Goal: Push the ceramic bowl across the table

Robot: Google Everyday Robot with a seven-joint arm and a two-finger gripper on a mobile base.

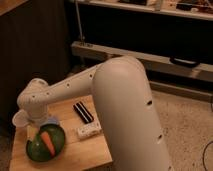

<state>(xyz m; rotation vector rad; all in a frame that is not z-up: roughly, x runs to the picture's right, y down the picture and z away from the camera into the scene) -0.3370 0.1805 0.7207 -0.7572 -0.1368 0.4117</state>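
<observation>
Big white arm (125,110) is hogging the foreground, reaching down-left over the table (95,150). The ceramic bowl (35,150) is sitting at the table's near-left corner, directly below the gripper (41,123), which is hanging at its far rim. Honestly can't tell if it's open or closed. A black striped bar (83,111) and a white block (89,131) are lying right of the gripper. An orange carrot-shaped thing (47,142) is lying in the bowl.

the table (92,151) is bearing the ceramic bowl (36,150), black bar (83,112) and white block (89,131); my gripper (39,121) is hanging over the bowl's rim.
</observation>
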